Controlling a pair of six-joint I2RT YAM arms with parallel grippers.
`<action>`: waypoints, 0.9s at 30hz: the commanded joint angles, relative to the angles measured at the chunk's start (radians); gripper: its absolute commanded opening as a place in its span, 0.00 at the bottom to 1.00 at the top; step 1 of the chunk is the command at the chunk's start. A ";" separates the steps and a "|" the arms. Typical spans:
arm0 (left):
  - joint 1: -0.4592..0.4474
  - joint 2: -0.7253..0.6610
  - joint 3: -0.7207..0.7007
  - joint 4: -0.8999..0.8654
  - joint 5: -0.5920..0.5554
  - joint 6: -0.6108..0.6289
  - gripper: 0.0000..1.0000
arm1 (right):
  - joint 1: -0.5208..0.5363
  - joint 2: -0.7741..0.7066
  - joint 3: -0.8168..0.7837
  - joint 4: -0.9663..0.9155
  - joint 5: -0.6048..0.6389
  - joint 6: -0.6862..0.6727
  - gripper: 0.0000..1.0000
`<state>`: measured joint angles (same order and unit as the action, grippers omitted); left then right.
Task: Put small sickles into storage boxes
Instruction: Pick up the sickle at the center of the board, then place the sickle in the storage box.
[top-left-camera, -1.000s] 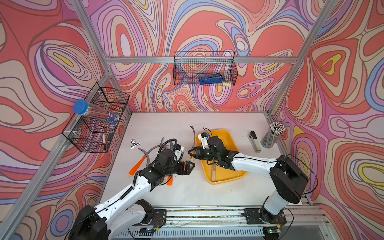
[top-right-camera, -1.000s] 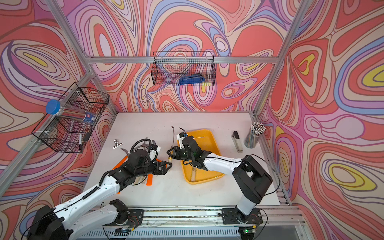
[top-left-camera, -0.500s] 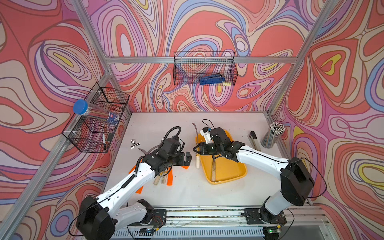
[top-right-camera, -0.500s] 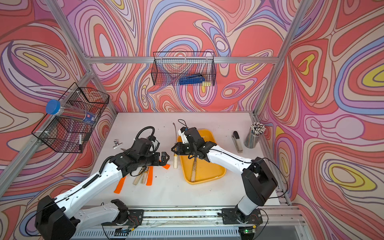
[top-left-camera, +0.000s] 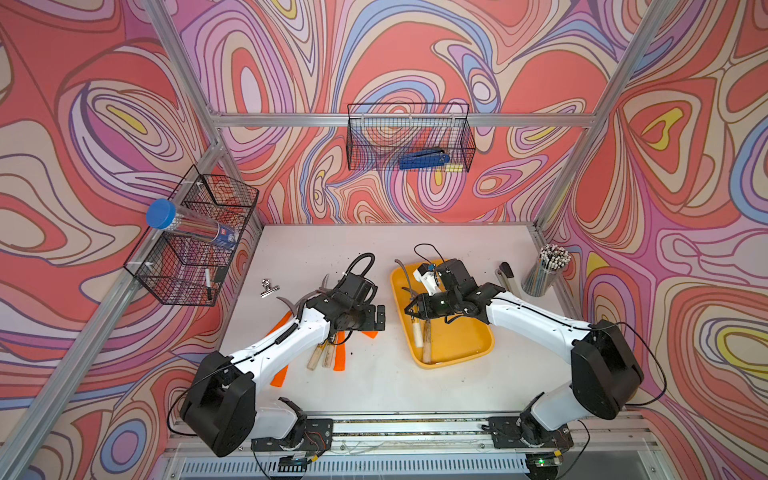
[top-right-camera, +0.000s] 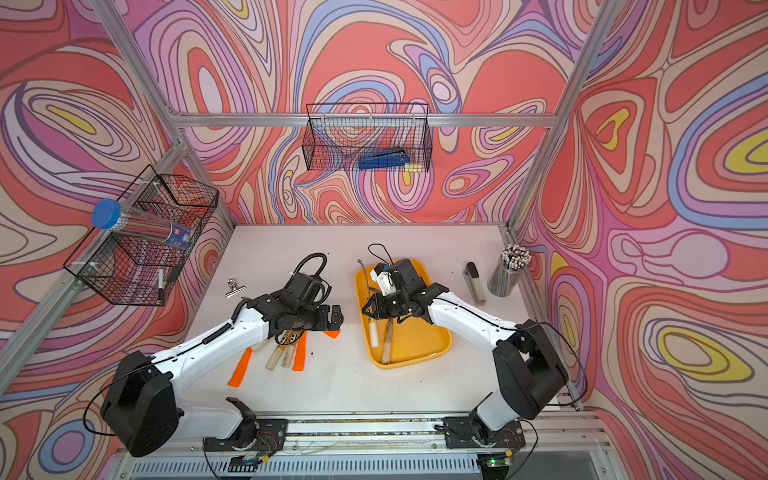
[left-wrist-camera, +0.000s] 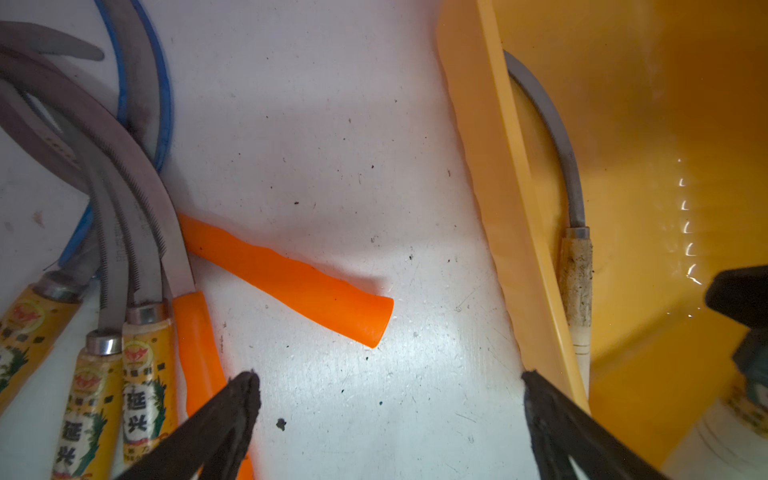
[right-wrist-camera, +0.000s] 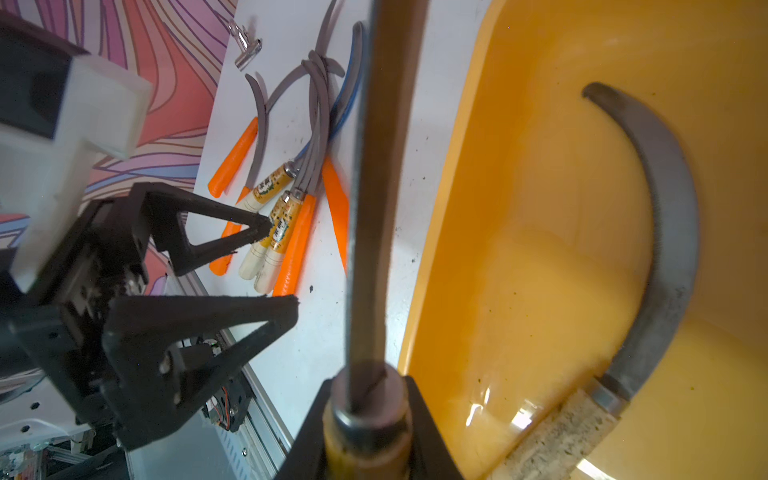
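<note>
Table (top-left-camera: 374, 386): flat white surface with dark specks.
Storage box (top-left-camera: 457, 334): shallow bright-yellow rectangular plastic tray with rounded corners and a raised rim; on the table in front of the right arm.
Sickle in tray (right-wrist-camera: 665, 216): small sickle with a serrated curved grey blade and a pale, dirt-speckled handle; flat on the tray floor, close along the wall facing the pile.
Sickle pile (right-wrist-camera: 291, 199): other small sickles on the table beside the tray, outside it, partly under the left arm in both top views; three yellow-labelled wooden handles (left-wrist-camera: 95, 374) side by side, the rest bright orange; grey blades crossed and overlapping.
Loose orange handle (left-wrist-camera: 286, 282): angled out of the pile toward the tray, apart from it.
Left hand (top-left-camera: 378, 319): black jaws spread wide, nothing between; low over bare table between pile and tray.
Right hand (right-wrist-camera: 368, 415): clamped on the metal ferrule of the held sickle (right-wrist-camera: 374, 187).
Held sickle: curved grey blade, yellowish wooden handle; over the tray side nearest the left hand; blade pointing away from the robot base, blurred in the right wrist view; contact with the tray floor not discernible.
Surroundings: silver binder clip (top-left-camera: 269, 287) beyond the pile; grey-black stapler (top-left-camera: 505, 276) and metal cup of pencils (top-left-camera: 542, 272) near the right table edge.
</note>
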<state>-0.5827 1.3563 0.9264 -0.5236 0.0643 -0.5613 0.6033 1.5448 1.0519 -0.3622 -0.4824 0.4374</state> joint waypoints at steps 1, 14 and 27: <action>0.000 0.017 0.002 0.029 0.012 -0.017 1.00 | -0.010 0.012 -0.004 -0.050 -0.021 -0.071 0.00; 0.000 0.059 -0.018 0.064 0.042 -0.012 1.00 | -0.038 0.034 -0.075 -0.048 -0.013 -0.102 0.00; 0.000 0.103 -0.027 0.105 0.067 -0.029 1.00 | -0.102 0.122 -0.097 0.026 -0.039 -0.093 0.00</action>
<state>-0.5827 1.4429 0.9138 -0.4389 0.1173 -0.5728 0.5163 1.6596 0.9676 -0.3817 -0.5110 0.3519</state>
